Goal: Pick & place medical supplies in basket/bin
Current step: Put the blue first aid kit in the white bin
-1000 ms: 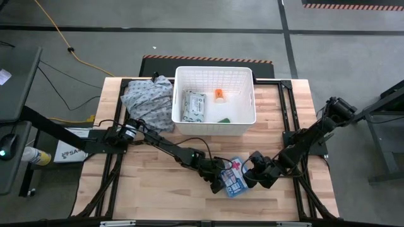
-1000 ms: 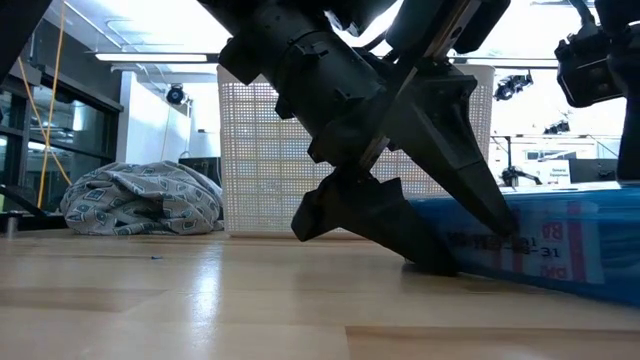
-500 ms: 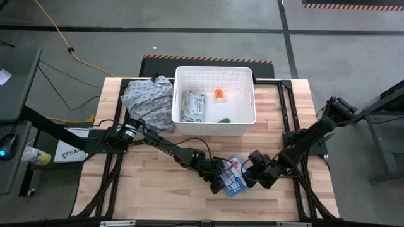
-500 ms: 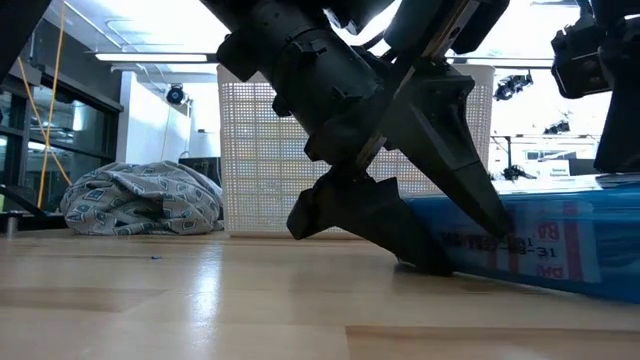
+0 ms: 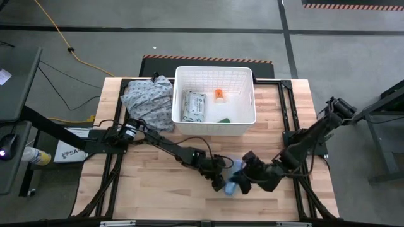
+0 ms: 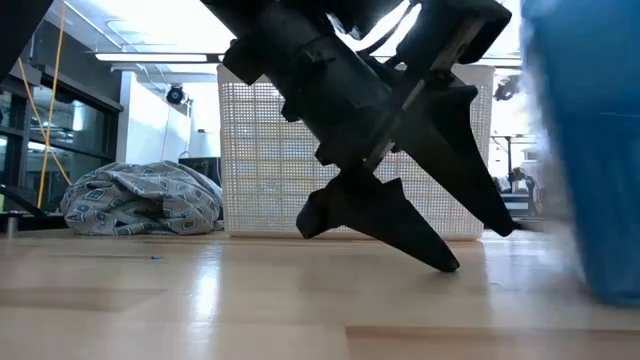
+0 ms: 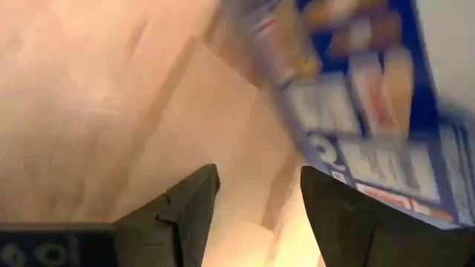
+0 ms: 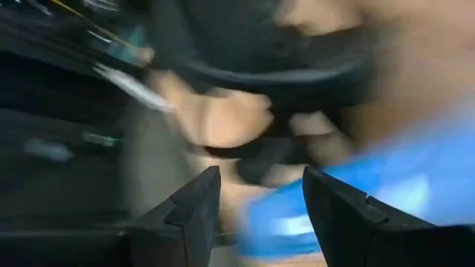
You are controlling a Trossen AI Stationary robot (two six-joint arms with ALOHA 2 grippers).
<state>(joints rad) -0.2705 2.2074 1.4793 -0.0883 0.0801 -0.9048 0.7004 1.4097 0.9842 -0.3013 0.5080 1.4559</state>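
Observation:
The blue box (image 5: 231, 187) stands tipped up steeply near the table's front edge, with my right gripper (image 5: 240, 181) shut on it. It fills the right of the low view as a blurred blue box (image 6: 585, 150). My left gripper (image 5: 219, 181) stands open just left of the box, slanting down with its fingertips (image 6: 440, 258) low at the table top and nothing between them (image 7: 258, 185). The white basket (image 5: 247, 101) at the far middle holds a wipes pack (image 5: 194, 106), an orange bottle (image 5: 218, 94) and a green tube (image 5: 224, 119). My right gripper has the blue box (image 8: 371, 185) between its two fingers, coming at it from the table's right, slanting down. Blur and the gripper itself hide which part it holds. The box stands tipped up steeply; whether its lower end touches the table I cannot tell.
A grey patterned cloth heap (image 5: 148, 101) lies left of the basket at the far left. Bare wooden table top (image 5: 151, 183) spreads across the near left. The two grippers stand close together at the front middle.
My right gripper has risen with the blue box. The box lay flat on the table with the left fingertips against it; now it is tipped up steeply and away from them. My left gripper has kept still.

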